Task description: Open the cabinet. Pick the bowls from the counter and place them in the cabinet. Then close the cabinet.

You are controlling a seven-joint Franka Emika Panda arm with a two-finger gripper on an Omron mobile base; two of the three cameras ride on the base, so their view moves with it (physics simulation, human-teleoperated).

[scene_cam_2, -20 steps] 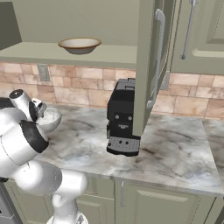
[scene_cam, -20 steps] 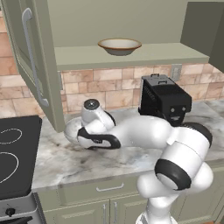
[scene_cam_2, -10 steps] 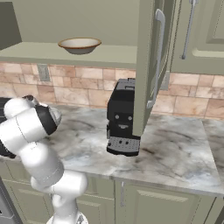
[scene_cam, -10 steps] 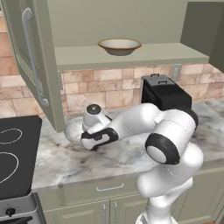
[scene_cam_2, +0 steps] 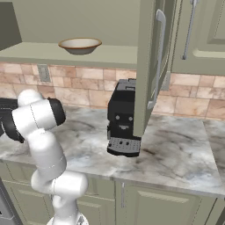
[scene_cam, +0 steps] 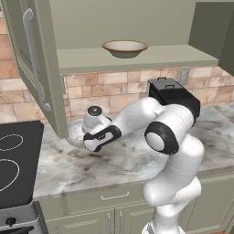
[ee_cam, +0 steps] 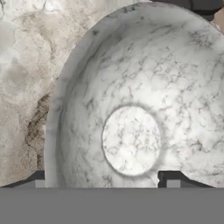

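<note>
Gripper: two dark fingertips at the lower edge of the hand view, set wide apart and straddling the near rim of the speckled grey-white bowl, one tip outside the wall, the other over the interior; whether the pads actually touch the rim cannot be told at this angle, so the jaws read as parted, not clamped. Speckled bowl: deep, upright, pale flat bottom, resting on the counter at its left end, just beside the black stovetop and under the lower edge of the open left cabinet door; in the left base view the hand covers most of it, a sliver of rim showing at the left. Arm: white, bent low and reaching left across the marble counter. Tan bowl: shallow, brown rim, cream interior, upright on the pale shelf of the olive-green cabinet, both doors swung open. Black coffee machine: on the counter against the brick backsplash, right of the arm.
</note>
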